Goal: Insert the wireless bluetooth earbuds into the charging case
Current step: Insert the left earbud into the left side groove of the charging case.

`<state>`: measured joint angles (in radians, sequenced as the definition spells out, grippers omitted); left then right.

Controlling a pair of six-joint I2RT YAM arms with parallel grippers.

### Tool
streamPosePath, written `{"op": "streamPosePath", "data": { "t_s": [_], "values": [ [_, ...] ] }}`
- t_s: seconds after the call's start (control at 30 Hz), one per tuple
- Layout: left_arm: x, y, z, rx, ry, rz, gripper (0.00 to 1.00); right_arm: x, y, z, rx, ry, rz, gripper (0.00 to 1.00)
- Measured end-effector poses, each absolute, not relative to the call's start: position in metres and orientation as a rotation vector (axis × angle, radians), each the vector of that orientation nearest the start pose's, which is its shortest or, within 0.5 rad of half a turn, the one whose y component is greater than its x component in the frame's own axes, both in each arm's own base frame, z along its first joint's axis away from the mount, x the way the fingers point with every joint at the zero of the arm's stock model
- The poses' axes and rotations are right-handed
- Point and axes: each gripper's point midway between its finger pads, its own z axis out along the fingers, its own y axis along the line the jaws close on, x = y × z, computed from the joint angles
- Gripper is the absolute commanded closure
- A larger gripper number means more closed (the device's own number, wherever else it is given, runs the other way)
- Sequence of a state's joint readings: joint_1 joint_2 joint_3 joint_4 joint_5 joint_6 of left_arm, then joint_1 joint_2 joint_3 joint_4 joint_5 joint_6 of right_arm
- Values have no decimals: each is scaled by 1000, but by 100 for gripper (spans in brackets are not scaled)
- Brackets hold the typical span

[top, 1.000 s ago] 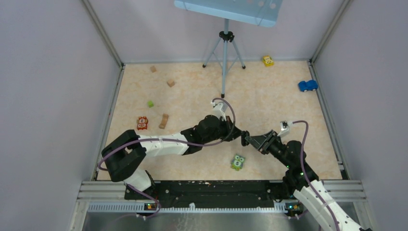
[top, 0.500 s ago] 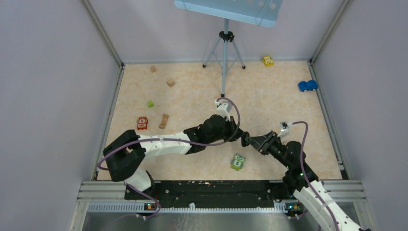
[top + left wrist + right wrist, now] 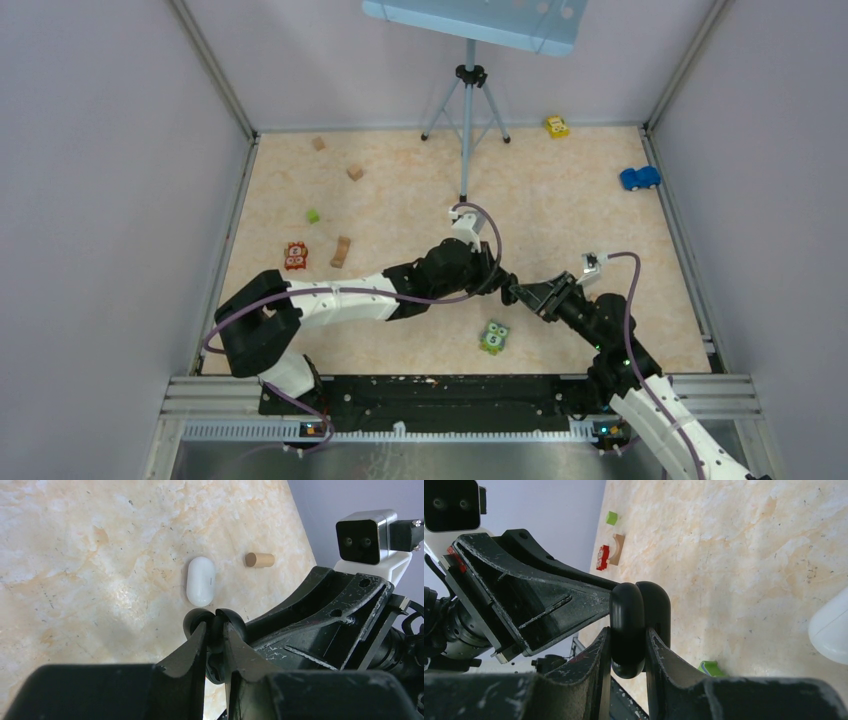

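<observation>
My left gripper (image 3: 215,630) has edged in toward the right gripper (image 3: 628,635). Right is clenched on the black charging case (image 3: 640,625), mid-table. Left tips straddle its rim; I can't tell their grip, and the earbud is hidden. The white case (image 3: 201,581) lies at twelve o'clock. I should keep the case dead still and seat the bud squarely.

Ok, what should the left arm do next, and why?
Probably ease the left gripper straight back off the black case. The right gripper clamps that case, the left fingertips crowd its rim, and the white case lies on the table beyond.
</observation>
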<state>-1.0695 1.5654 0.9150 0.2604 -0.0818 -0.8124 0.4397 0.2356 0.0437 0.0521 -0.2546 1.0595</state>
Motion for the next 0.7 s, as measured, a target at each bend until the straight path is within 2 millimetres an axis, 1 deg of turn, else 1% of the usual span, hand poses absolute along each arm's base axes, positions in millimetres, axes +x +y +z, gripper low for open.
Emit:
{"op": "streamPosePath", "data": {
  "t_s": [0.17,0.3,0.43,0.5,0.6,0.67,0.7],
  "values": [
    [215,-419,156,205,2130,-1095,74,188,176,134,374,1859,1294,95],
    [215,-416,155,204,2137,-1079,72,188,176,134,372,1856,1296,95],
    [216,-414,154,200,2142,-1064,60,187,177,134,370,1856,1298,95],
    [215,-413,153,205,2145,-1056,57,187,177,134,370,1857,1298,95],
    [215,-412,152,207,2151,-1048,58,187,177,134,370,1856,1298,95],
    [215,-412,152,208,2151,-1049,60,187,177,134,370,1856,1298,95],
    [215,-412,152,209,2151,-1049,63,187,177,134,369,1856,1299,95]
  ]
}}
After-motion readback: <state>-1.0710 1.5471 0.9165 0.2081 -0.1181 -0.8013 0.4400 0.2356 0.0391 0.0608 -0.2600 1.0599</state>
